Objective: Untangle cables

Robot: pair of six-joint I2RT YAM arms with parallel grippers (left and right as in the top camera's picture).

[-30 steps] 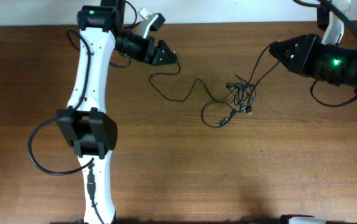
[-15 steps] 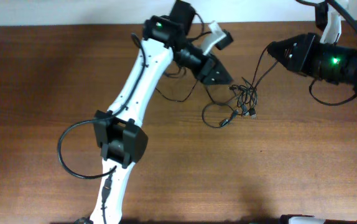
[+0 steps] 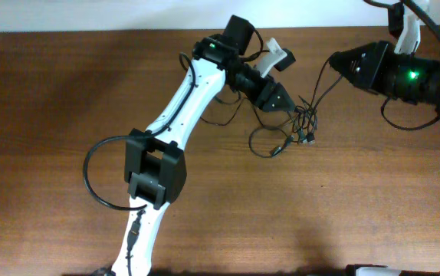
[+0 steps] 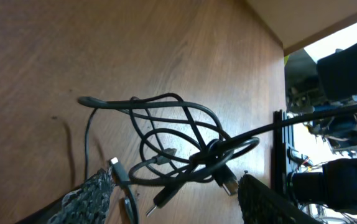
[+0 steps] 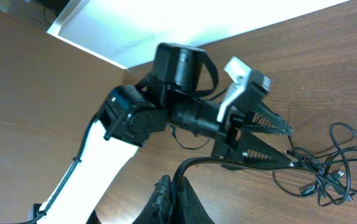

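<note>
Overhead faces down; 2 wrist views share the cables (image 4: 213,149).

Soft, even light falls on the brown wooden surface (image 3: 51,115) overhead, with faint shadows. Left wrist view: upper right blown out white, thin black cables (image 4: 214,150) sharp, bottom edge blurred. Right wrist view: glare along the top.

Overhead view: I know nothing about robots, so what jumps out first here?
A knot of thin black cables hangs right of centre above the brown wooden table. The white left arm slants across it, its open left tool poised at the knot. From the top right, the right tool pinches one strand running up from the tangle.
</note>
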